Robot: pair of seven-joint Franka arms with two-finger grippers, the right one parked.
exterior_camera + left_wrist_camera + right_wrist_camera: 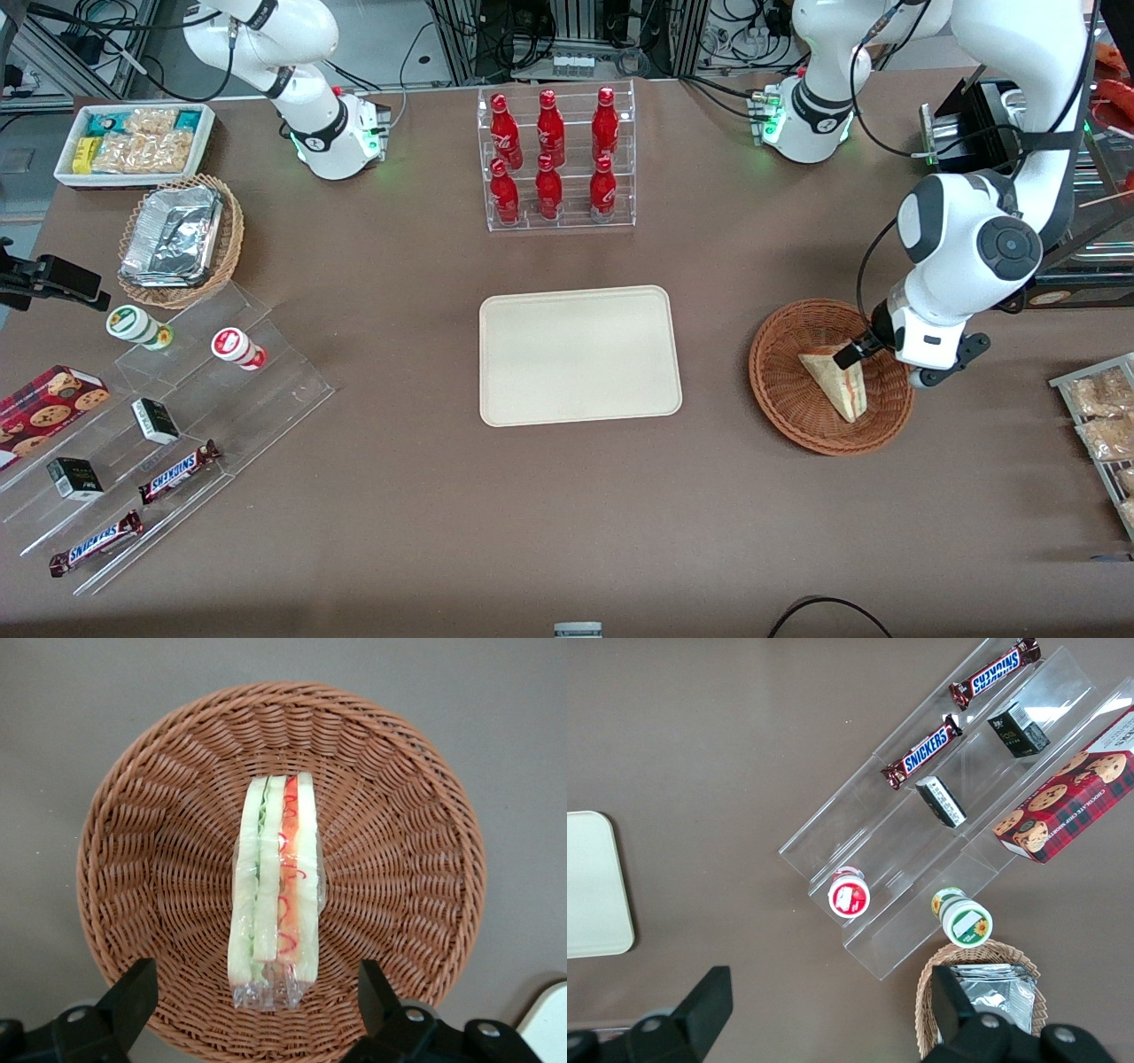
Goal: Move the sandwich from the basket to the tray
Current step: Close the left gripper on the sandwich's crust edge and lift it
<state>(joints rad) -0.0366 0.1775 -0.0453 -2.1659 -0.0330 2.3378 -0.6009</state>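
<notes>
The sandwich (837, 383) (275, 886), a clear-wrapped wedge of pale bread with red and green filling along its edge, lies in the reddish-brown wicker basket (780, 390) (142, 859). My left gripper (855, 353) (257, 1010) hangs open just above the basket, over the sandwich's wrapped end, its two black fingers (133, 997) spread wide to either side and touching nothing. The cream tray (580, 354) lies flat at mid-table, beside the basket toward the parked arm's end.
A clear rack of red bottles (555, 159) stands farther from the front camera than the tray. Snack packets (1103, 416) lie near the basket at the working arm's table end. A tan basket with foil container (177, 239), acrylic steps and Snickers bars (177, 470) occupy the parked arm's end.
</notes>
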